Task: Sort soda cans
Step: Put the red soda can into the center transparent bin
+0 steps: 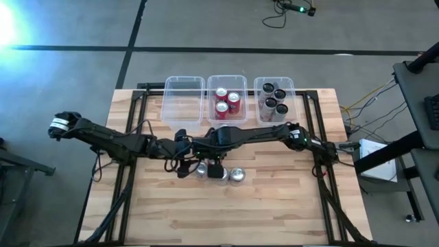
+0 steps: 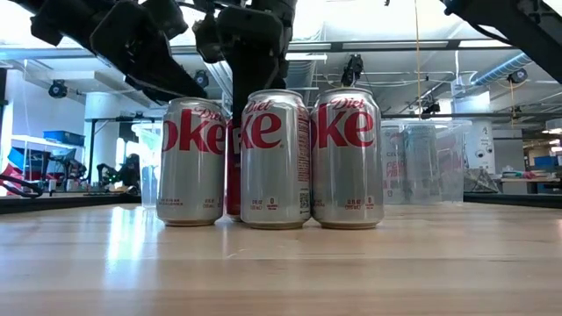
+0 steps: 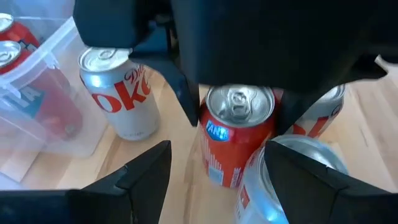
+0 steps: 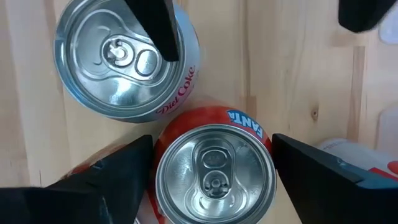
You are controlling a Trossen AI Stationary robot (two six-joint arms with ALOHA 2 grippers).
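Three bins (image 1: 184,82) line the counter's (image 1: 274,199) top edge in the high view: left one empty, middle holding three cans (image 1: 227,101), right holding four (image 1: 274,98). Below centre, a cluster of loose cans (image 1: 236,175) stands together under both arms.

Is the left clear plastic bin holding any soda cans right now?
No, the left clear plastic bin sits empty in the high view.

Two dark, slender jointed arms trailing black cables, the left arm (image 1: 103,137) ending in a silver-white cap.
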